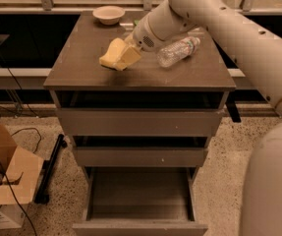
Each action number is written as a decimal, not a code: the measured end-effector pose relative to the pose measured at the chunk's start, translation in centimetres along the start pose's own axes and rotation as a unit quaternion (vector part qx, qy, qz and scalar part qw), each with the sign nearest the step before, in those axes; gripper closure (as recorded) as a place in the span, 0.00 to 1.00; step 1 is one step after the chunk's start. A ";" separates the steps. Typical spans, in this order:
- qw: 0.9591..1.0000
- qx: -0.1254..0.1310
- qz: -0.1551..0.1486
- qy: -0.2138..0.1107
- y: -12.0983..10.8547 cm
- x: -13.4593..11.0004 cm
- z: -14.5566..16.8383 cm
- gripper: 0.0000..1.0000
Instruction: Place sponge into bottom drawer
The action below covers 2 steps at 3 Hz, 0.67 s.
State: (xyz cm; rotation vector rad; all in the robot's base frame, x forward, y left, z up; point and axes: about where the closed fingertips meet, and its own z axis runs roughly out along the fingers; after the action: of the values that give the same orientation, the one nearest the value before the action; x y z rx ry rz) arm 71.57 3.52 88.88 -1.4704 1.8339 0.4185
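Observation:
The pale-yellow sponge (111,54) is at the middle of the cabinet top (81,65), just left of a lying bottle. My gripper (123,57) reaches down from the upper right and is shut on the sponge, holding it at or just above the surface. The bottom drawer (139,195) is pulled out wide open below, and its inside is bare. The two shallower drawers (139,122) above it are slightly ajar.
A clear plastic bottle (179,50) lies on its side right of the gripper. A white bowl (108,14) stands at the back of the top. An open cardboard box (8,181) and cables are on the floor at left. My arm and base fill the right side.

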 end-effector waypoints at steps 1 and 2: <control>0.998 -0.038 -0.039 -0.020 6.8 0.0 -4.0 1.00; 0.997 -0.074 -0.037 -0.011 12.6 2.3 -5.4 1.00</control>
State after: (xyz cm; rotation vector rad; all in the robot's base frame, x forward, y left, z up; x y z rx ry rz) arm 57.73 2.08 88.54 -1.6206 1.7562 0.5412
